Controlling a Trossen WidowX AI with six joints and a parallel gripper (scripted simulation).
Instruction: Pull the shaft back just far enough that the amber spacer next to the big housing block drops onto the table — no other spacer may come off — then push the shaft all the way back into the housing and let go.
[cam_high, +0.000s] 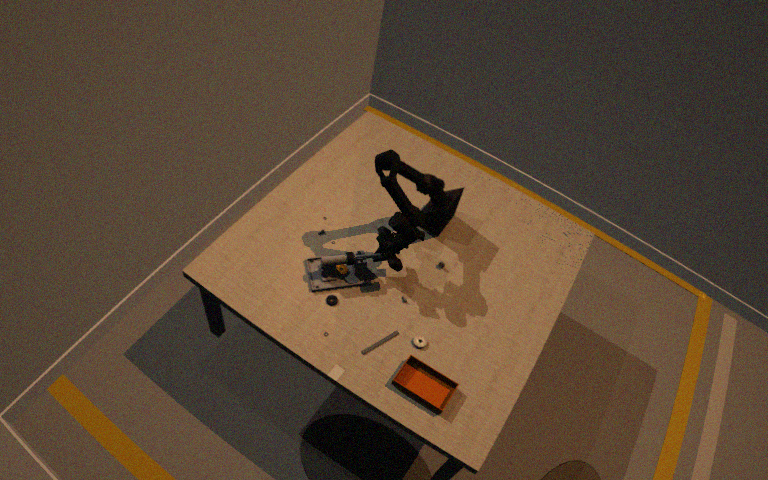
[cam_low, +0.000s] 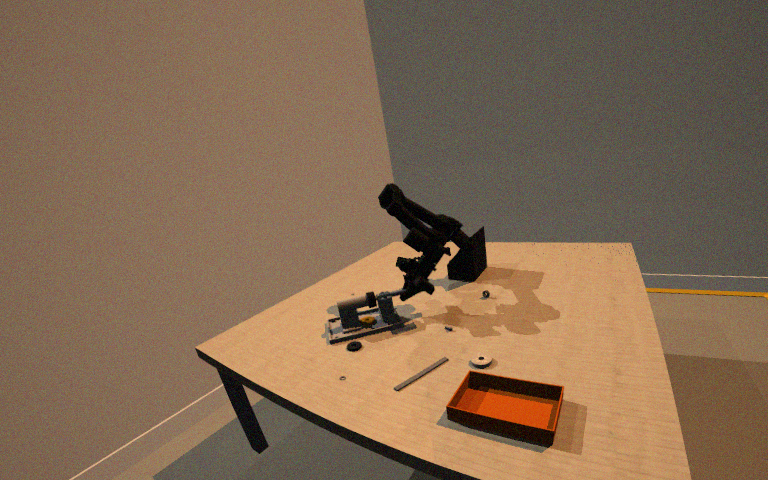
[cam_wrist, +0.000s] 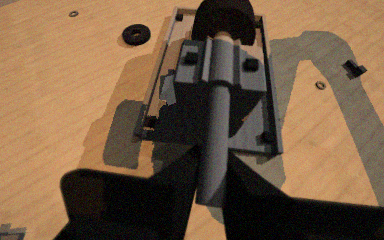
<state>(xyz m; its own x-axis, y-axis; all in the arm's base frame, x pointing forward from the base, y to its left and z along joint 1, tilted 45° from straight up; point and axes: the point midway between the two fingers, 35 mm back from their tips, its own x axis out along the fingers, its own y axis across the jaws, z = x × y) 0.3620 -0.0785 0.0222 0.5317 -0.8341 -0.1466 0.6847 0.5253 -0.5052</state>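
My gripper is shut on the free end of the grey shaft. The shaft runs through the smaller support block towards the big housing block. The amber spacer is off the shaft line, low between the two blocks, over the base plate. A dark round part sits at the housing's near end, in line with the shaft. How deep the shaft reaches is hidden.
A black ring lies beside the base plate. A grey bar, a white ring and an orange tray are farther off. Small parts lie scattered around.
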